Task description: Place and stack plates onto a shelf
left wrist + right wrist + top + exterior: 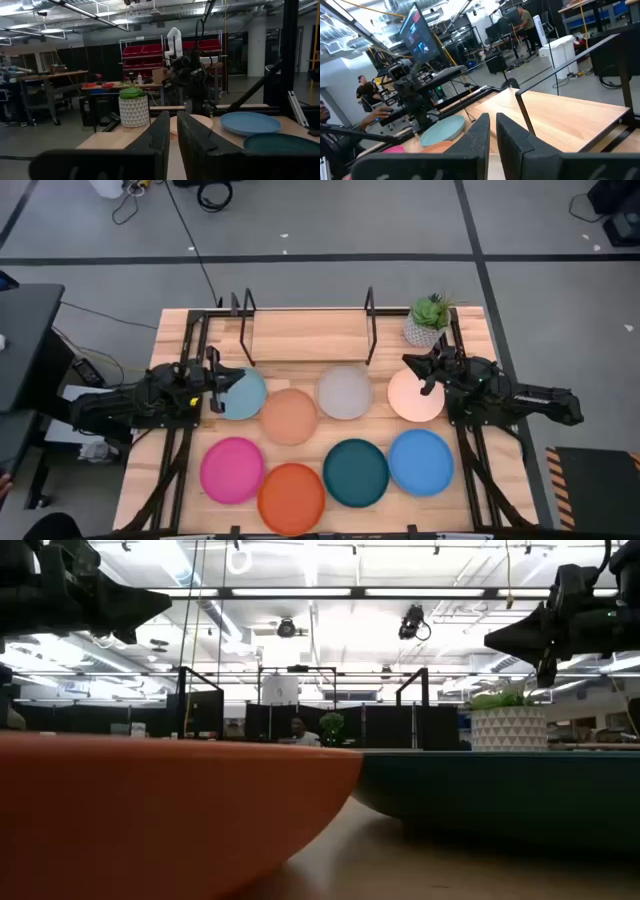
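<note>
Eight plates lie flat on the tabletop in two rows. The far row is light blue, peach-orange, grey and pale peach. The near row is magenta, orange, teal and blue. The shelf, a light board between black wire uprights, stands at the far edge with nothing on it. My left gripper is shut, raised over the light blue plate's left rim. My right gripper is shut, raised over the pale peach plate's far rim.
A small plant in a white pot stands at the far right corner, beside the shelf's right upright and just beyond my right gripper. The lower part of the low view is filled by the orange plate and the teal plate. People sit at desks beyond the table.
</note>
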